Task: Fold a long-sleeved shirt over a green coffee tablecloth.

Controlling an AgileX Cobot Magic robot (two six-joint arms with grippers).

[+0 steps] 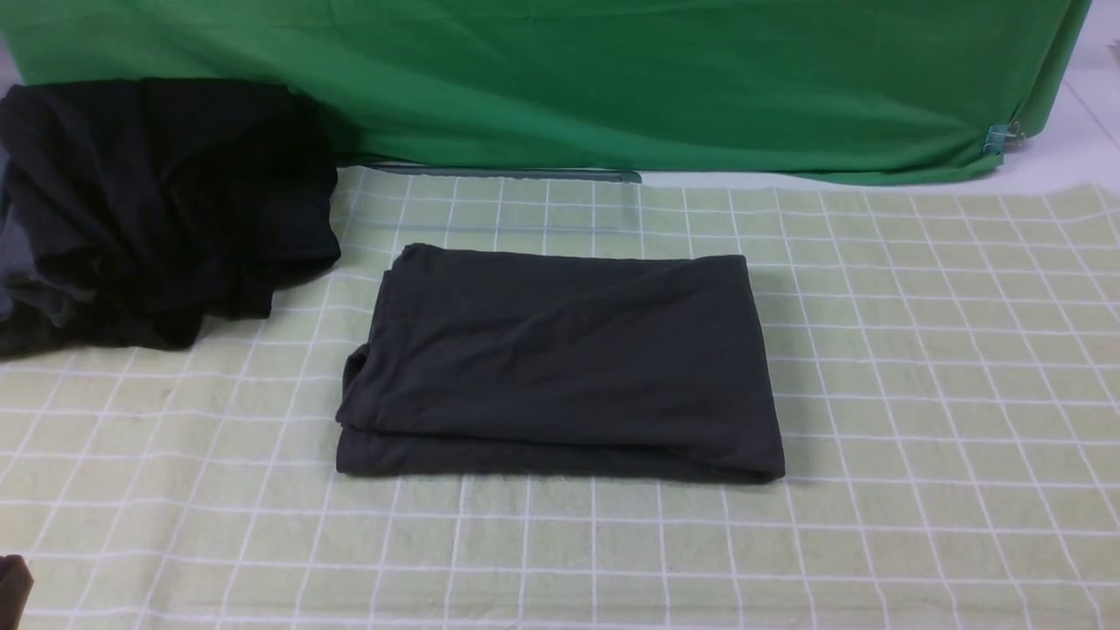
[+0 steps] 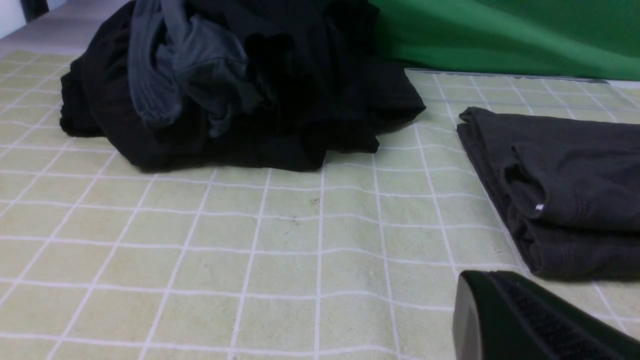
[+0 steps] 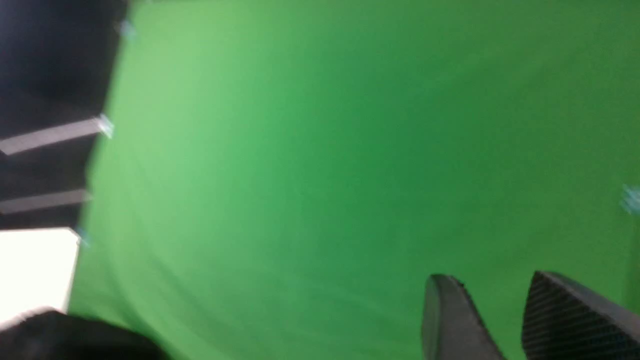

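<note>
The long-sleeved shirt [image 1: 560,359] lies folded into a dark charcoal rectangle in the middle of the green coffee tablecloth [image 1: 919,350], a pale green cloth with a white grid. In the left wrist view the shirt [image 2: 565,200] lies just beyond my left gripper [image 2: 525,320], with a strip of tablecloth [image 2: 250,250] between them. That gripper's dark fingers are pressed together and hold nothing. My right gripper [image 3: 495,310] is lifted and faces the plain green sheet [image 3: 300,175]. Its two fingers stand apart with only the sheet showing between them. No print shows on the shirt.
A blacker bundle of black and grey garments [image 1: 157,201] is heaped on the cloth's far left [image 2: 235,85]. A plain deep green sheet [image 1: 612,79] hangs along the back, held by a clip [image 1: 1002,136] at the right.
</note>
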